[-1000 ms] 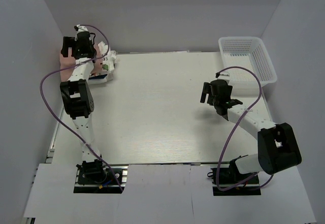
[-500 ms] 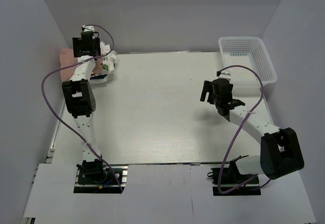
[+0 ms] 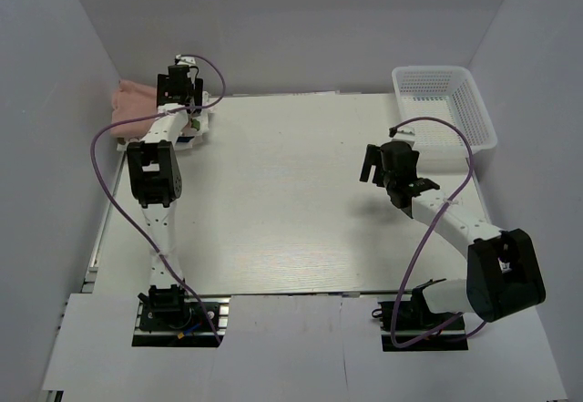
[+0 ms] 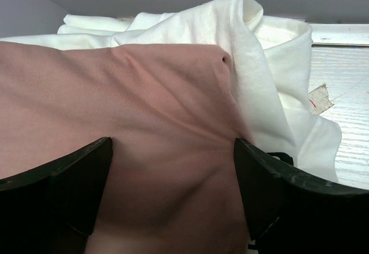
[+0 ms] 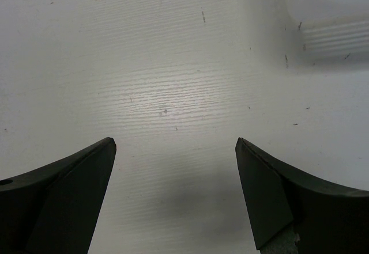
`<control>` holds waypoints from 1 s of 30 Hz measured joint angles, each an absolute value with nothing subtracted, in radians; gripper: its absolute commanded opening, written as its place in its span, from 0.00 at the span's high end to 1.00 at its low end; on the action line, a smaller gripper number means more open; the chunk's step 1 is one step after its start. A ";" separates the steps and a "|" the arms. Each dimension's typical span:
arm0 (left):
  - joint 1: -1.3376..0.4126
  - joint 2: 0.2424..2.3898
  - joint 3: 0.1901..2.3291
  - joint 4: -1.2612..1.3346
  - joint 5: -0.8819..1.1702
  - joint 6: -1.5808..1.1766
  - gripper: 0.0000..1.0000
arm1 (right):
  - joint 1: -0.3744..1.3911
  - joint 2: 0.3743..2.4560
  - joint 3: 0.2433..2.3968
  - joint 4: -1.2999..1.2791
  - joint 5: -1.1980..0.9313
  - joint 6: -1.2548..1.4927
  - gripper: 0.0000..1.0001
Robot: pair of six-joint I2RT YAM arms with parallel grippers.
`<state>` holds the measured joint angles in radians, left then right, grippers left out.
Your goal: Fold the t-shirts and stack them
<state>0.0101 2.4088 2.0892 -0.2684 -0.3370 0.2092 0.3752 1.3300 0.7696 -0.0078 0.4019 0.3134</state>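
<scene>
The dusty-pink t-shirt (image 3: 135,103) lies bunched at the table's far left corner. The white t-shirt (image 3: 198,122) is crumpled just right of it, partly under my left arm. My left gripper (image 3: 177,90) is over the two shirts. In the left wrist view it (image 4: 173,144) is open, its jaws wide apart with the pink t-shirt (image 4: 144,93) between and below them and the white t-shirt (image 4: 271,64) behind and to the right. My right gripper (image 3: 390,170) hangs over bare table at mid-right. It (image 5: 176,141) is open and empty.
A white mesh basket (image 3: 455,101) stands at the far right corner, and its edge shows in the right wrist view (image 5: 331,32). Grey walls close in the table (image 3: 291,192) at the back and both sides. A scrap of tape (image 4: 319,95) lies by the white shirt.
My left gripper has moved right along the back edge, off the pink t-shirt's left part, which now shows more. The right arm has shifted only slightly.
</scene>
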 measured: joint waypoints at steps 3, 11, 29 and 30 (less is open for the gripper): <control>0.005 2.408 2.085 -0.260 -0.347 0.221 0.08 | 0.375 1.333 0.770 -0.007 0.401 0.313 0.10; 0.002 2.405 2.084 -0.280 -0.360 0.228 0.00 | 0.375 1.361 0.770 -0.007 0.397 0.313 0.10; -0.076 1.963 1.959 -0.415 -0.104 0.016 0.00 | 0.375 1.238 0.736 0.051 0.250 0.340 0.10; -0.093 1.909 1.922 -0.406 -0.076 -0.016 0.00 | 0.375 1.221 0.726 0.059 0.238 0.348 0.10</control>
<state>-0.0925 1.9091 1.9217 -0.4065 -0.0761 -0.0162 0.3752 1.2209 0.7261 0.0586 0.2379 0.3485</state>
